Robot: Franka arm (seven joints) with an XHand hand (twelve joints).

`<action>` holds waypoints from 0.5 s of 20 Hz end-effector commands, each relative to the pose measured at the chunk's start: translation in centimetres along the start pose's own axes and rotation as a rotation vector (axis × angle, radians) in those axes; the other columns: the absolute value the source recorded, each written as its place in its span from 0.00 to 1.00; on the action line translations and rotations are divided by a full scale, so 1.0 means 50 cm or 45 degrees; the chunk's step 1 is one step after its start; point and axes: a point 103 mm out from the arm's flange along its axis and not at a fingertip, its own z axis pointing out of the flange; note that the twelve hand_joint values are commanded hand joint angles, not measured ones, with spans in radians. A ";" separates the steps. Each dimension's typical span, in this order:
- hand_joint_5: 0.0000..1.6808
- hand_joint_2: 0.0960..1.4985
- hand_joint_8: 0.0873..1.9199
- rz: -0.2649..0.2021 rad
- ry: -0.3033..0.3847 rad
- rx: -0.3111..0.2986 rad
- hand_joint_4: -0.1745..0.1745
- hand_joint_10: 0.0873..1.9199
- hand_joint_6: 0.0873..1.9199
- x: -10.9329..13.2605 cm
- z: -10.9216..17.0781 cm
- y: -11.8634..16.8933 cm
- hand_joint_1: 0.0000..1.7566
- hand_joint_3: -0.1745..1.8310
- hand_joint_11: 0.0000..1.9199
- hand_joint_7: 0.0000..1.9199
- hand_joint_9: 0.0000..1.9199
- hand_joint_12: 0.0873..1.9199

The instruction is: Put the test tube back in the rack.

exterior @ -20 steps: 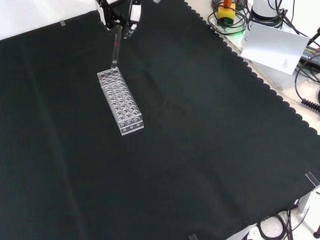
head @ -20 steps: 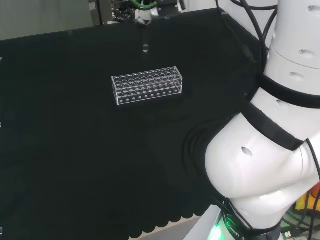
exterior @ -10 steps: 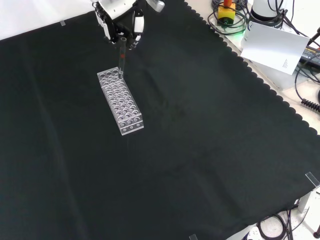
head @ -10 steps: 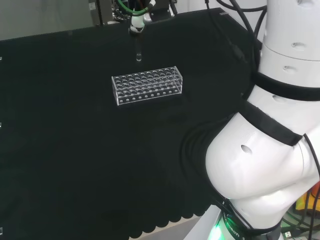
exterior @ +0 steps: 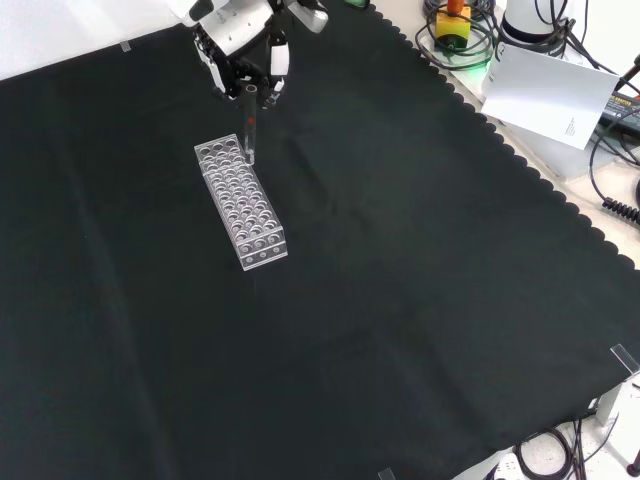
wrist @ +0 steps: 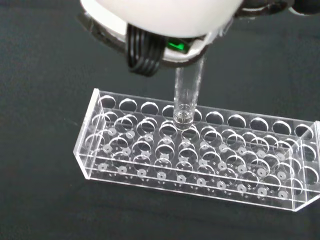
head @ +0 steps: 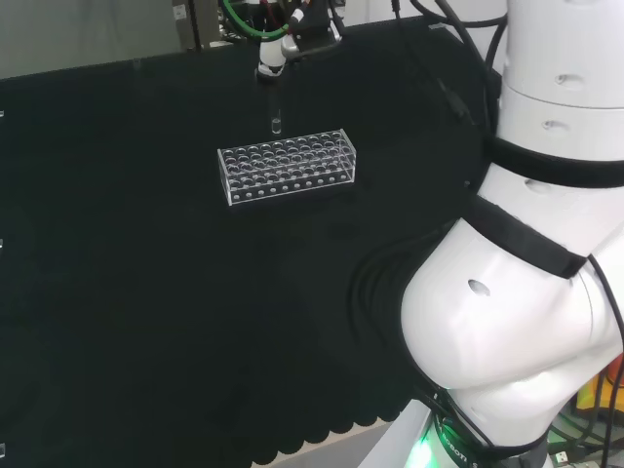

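The hand point(exterior: 243, 55) pinches the test tube point(wrist: 187, 92) upright just above the clear rack point(wrist: 200, 152); slight misalignment would likely strike the hole rim, jamming or tipping the tube.

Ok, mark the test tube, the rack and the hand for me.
test tube point(wrist: 186, 95), wrist view, on its clear body.
rack point(exterior: 240, 203), front view, on its top plate.
hand point(exterior: 240, 40), front view, on its palm above the fingers.

Changes vs earlier: hand point(exterior: 243, 62) w/ test tube point(exterior: 249, 128) shifted toward view's right in front view, lower in frame; tube's lower end, prev. beyond rack's point(exterior: 240, 202) far end, now over holes at far end, head view: tip nearer rack
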 end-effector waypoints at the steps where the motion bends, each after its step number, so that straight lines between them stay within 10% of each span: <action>1: 0.86 0.36 0.16 -0.004 -0.047 0.051 0.00 0.11 0.13 0.000 0.019 0.013 0.70 0.41 0.70 0.95 0.91 0.37; 10: 0.86 0.36 0.16 -0.001 -0.054 0.092 0.00 0.11 0.13 -0.002 0.047 0.034 0.70 0.41 0.70 0.95 0.91 0.37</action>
